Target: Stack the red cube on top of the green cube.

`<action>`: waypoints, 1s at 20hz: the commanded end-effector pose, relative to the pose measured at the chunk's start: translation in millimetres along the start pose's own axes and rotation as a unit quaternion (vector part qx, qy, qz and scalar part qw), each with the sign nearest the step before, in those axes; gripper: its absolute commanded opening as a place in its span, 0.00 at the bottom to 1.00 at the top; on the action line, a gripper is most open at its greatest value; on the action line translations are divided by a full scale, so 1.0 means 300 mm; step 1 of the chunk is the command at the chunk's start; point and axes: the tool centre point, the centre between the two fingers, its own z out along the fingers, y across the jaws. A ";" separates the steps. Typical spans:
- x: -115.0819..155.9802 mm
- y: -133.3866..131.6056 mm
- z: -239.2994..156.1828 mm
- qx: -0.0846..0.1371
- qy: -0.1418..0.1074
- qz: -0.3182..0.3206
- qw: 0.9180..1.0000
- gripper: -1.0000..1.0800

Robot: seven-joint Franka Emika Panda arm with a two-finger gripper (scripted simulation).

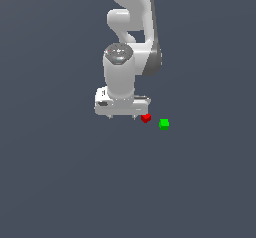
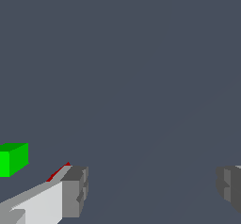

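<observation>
The red cube (image 1: 145, 117) rests on the grey floor just to the exterior view's right of my white gripper (image 1: 123, 116). The green cube (image 1: 164, 124) lies a little further to the exterior view's right, apart from the red one. In the wrist view my gripper (image 2: 150, 188) stands open, its fingers wide apart with nothing between them. Only a sliver of the red cube (image 2: 58, 172) shows there, outside one finger (image 2: 74, 190) and mostly hidden behind it. The green cube (image 2: 14, 158) sits beyond that, at the frame's edge.
The flat dark grey floor (image 1: 60, 182) spreads all around. The arm's white links (image 1: 131, 27) rise above the gripper in the exterior view.
</observation>
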 end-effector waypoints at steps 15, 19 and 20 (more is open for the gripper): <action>-0.086 -0.181 0.114 -0.001 0.007 -0.124 0.992 0.96; -0.159 -0.276 0.183 -0.002 0.011 -0.197 0.980 0.96; -0.177 -0.297 0.200 -0.002 0.012 -0.214 0.977 0.96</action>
